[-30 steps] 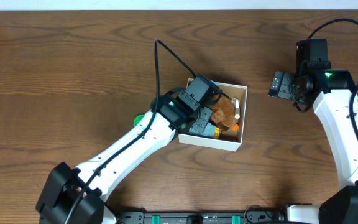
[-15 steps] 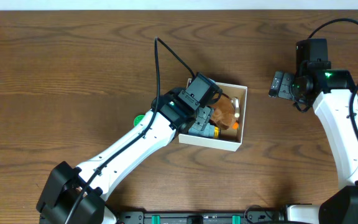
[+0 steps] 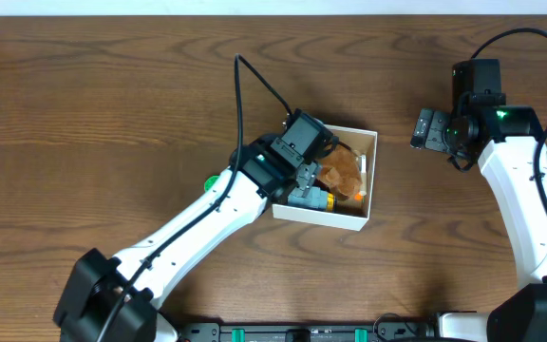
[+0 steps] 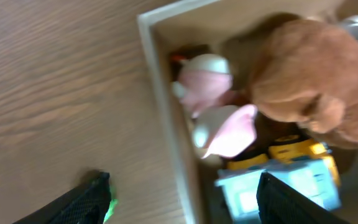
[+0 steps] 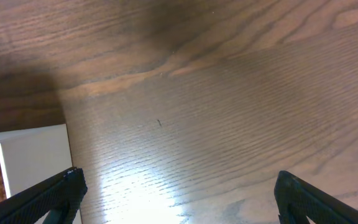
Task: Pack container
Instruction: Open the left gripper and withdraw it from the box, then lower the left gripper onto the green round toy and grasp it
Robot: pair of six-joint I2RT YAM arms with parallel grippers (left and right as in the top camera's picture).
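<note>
The container (image 3: 323, 218) is a shallow white-walled box in the middle of the table. In it lie a brown plush toy (image 3: 344, 170), a pink and white toy (image 4: 215, 107) and a yellow and light-blue toy truck (image 4: 283, 173). My left gripper (image 3: 308, 174) hangs open over the box's left side. In the left wrist view the left gripper (image 4: 185, 200) straddles the box's wall (image 4: 166, 106), one finger outside and one over the truck, with nothing held. My right gripper (image 3: 426, 128) is open above bare table, to the right of the box.
A small green thing (image 3: 213, 180) lies on the table left of the container, partly hidden under the left arm. In the right wrist view, a corner of the container (image 5: 23, 155) shows beside the right gripper (image 5: 179, 190).
The left gripper has gone from shut to open over the container and shifted slightly. The right arm has not moved.
</note>
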